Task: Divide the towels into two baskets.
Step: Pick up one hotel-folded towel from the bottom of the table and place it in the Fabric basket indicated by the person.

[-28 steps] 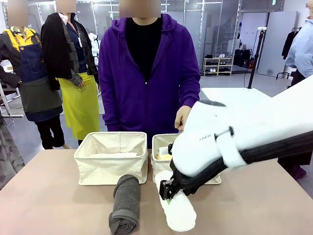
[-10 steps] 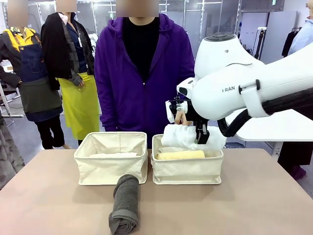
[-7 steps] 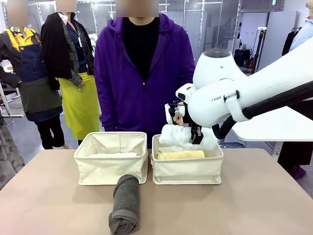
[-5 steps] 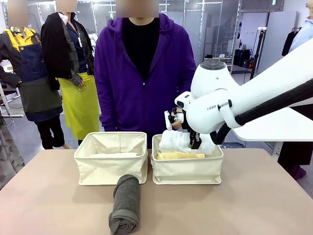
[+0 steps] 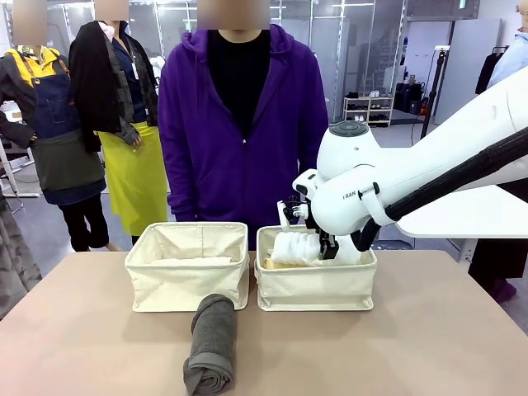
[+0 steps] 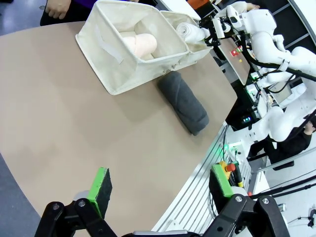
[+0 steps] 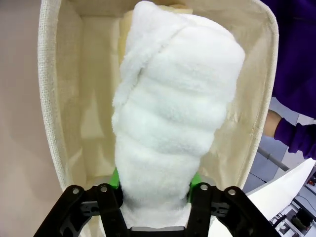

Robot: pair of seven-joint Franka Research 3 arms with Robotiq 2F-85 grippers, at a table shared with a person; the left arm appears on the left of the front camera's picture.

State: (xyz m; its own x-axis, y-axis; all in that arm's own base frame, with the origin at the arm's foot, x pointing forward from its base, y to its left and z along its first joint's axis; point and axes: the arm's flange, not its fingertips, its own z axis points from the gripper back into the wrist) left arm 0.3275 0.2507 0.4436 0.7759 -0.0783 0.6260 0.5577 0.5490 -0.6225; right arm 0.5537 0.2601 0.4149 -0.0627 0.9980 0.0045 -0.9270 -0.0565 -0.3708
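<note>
about three quarters done, i judge: the peach towel [image 6: 140,45] lies in the left basket [image 5: 186,280], the yellow towel [image 7: 125,29] in the right basket [image 5: 313,289], both baskets by the tabletop's [image 5: 82,330] far edge. the white towel [image 7: 173,123], a plump ridged terry roll, sits atop the yellow. the right gripper's [image 7: 155,180] pads touch its sides; pinching or released, i cannot tell. the grey towel [image 5: 213,342] waits by the near edge, likely for the left basket. the left gripper [image 6: 160,190] is wide apart and empty.

Left tool [image 6: 161,183] wide open
</note>
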